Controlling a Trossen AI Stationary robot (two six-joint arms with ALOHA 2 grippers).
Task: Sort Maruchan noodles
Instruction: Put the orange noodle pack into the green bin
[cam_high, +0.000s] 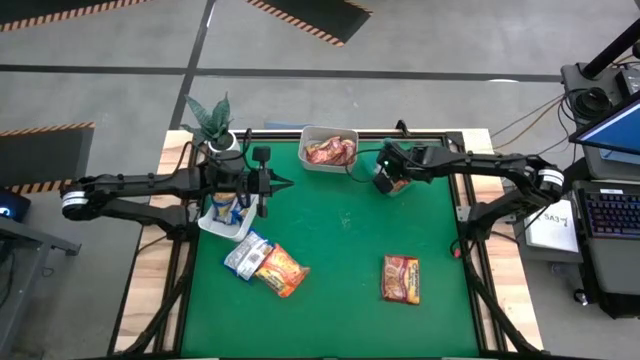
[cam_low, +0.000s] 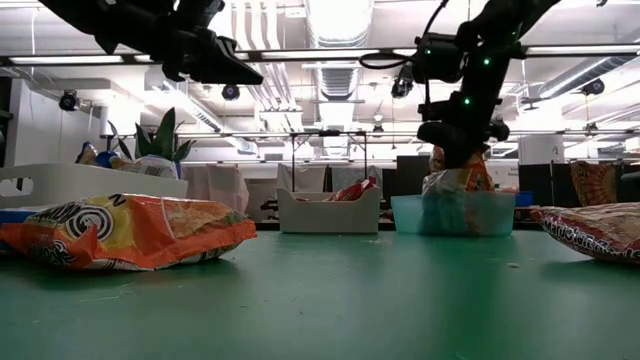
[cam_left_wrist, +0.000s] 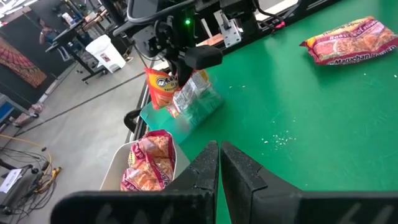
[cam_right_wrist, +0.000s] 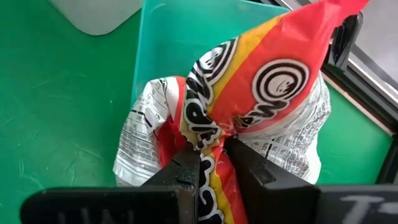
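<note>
Green felt covers the table (cam_high: 340, 240); the right gripper (cam_right_wrist: 211, 149) pinches an orange packet (cam_right_wrist: 261, 81) over the teal tub (cam_right_wrist: 168, 37) (back right); the left gripper (cam_high: 285, 184), shut and empty, hovers beside the white tub (cam_high: 215, 225); other noodle packets (cam_high: 265, 262) lie loose.

Glossy crinkly plastic packet (cam_right_wrist: 249, 93); matt green tabletop (cam_high: 340, 240).
</note>
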